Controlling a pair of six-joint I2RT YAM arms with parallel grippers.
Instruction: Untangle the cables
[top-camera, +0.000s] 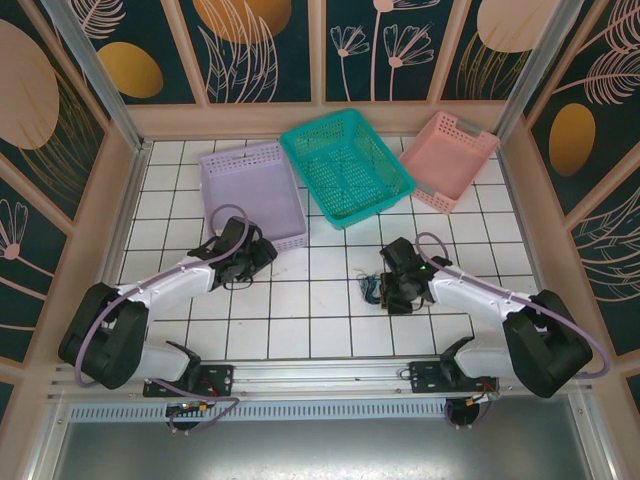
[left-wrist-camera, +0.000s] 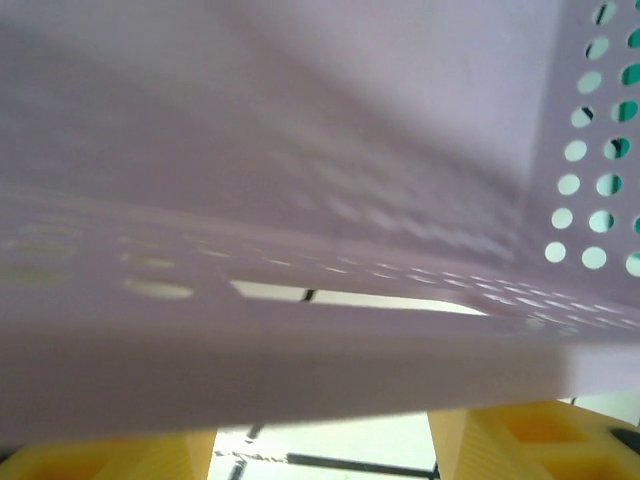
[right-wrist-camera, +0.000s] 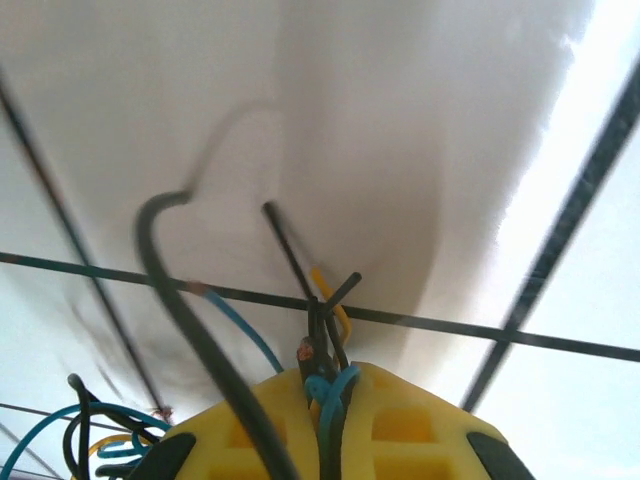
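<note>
Top external: cables (top-camera: 371, 290) (bunched) outside baskets (top-camera: 330, 150)

A lavender basket (top-camera: 255, 190), a teal basket (top-camera: 346, 165) and a pink basket (top-camera: 450, 158) stand on the white tiled table (top-camera: 330, 310)

right end effector (top-camera: 393, 291) at the cables (top-camera: 371, 290), left end effector (top-camera: 263, 256) beside the lavender basket (top-camera: 240, 151).

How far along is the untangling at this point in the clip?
Done: nothing visible; the cables sit as one small blue-and-black bunch on the table. In hand: the right gripper is shut on a few of their strands. The left gripper is open, facing the lavender basket, away from the bunch. Left: separating the strands.
</note>
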